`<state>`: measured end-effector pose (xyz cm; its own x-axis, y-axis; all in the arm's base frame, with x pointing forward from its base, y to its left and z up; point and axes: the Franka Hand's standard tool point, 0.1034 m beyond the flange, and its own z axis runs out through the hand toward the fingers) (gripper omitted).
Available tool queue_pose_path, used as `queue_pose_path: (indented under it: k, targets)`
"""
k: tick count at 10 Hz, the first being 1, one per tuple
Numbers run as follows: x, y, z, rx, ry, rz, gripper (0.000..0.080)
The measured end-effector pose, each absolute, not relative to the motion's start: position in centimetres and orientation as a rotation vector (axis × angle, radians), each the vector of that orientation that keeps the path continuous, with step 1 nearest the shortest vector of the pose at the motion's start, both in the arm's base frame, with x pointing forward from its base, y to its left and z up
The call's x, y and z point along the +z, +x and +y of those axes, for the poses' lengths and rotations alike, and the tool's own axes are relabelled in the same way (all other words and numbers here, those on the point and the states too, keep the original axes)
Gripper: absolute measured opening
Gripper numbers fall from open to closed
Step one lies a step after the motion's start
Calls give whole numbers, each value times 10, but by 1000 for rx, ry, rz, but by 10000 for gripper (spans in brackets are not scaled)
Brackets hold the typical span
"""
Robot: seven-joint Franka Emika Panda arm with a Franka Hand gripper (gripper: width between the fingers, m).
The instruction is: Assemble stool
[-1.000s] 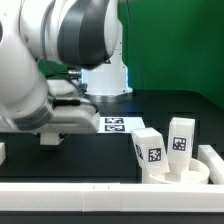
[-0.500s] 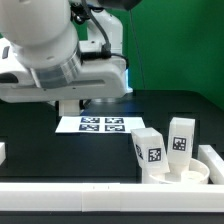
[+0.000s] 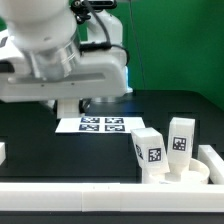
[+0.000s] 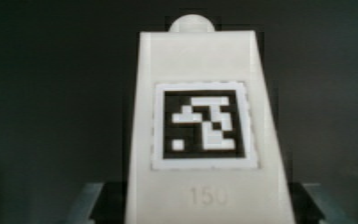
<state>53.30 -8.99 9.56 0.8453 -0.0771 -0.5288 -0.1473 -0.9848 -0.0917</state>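
In the wrist view a white stool leg (image 4: 197,110) with a black-and-white tag fills the picture. It sits between my gripper (image 4: 202,203) fingers (image 4: 105,203), which close on its base at both sides. In the exterior view the arm's hand (image 3: 70,80) hangs above the table at the left, and the held leg shows a little below it. The round seat (image 3: 190,174) lies at the exterior view's right. Two tagged legs stand on it, one tilted (image 3: 150,152) and one upright (image 3: 181,136).
The marker board (image 3: 100,124) lies flat on the black table behind the hand. A white rail (image 3: 90,196) runs along the front edge and another (image 3: 212,156) stands right of the seat. A small white piece (image 3: 2,152) shows at the far left.
The arm has risen from low over the table at the left and swung toward the right, uncovering the marker board. In the last half second it barely shifted.
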Motion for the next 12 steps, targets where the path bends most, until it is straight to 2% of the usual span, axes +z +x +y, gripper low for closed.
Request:
queue_pose_path:
  k: [2, 7, 10, 11, 12]
  targets:
    - [114, 545, -82, 714, -2935, 190, 338]
    - [113, 562, -92, 234, -3075, 210, 338]
    - [127, 581, -83, -103, -3114, 190, 338]
    - [133, 585, -83, -288, -3099, 224, 338]
    - [130, 580, -87, -376, -3113, 223, 338]
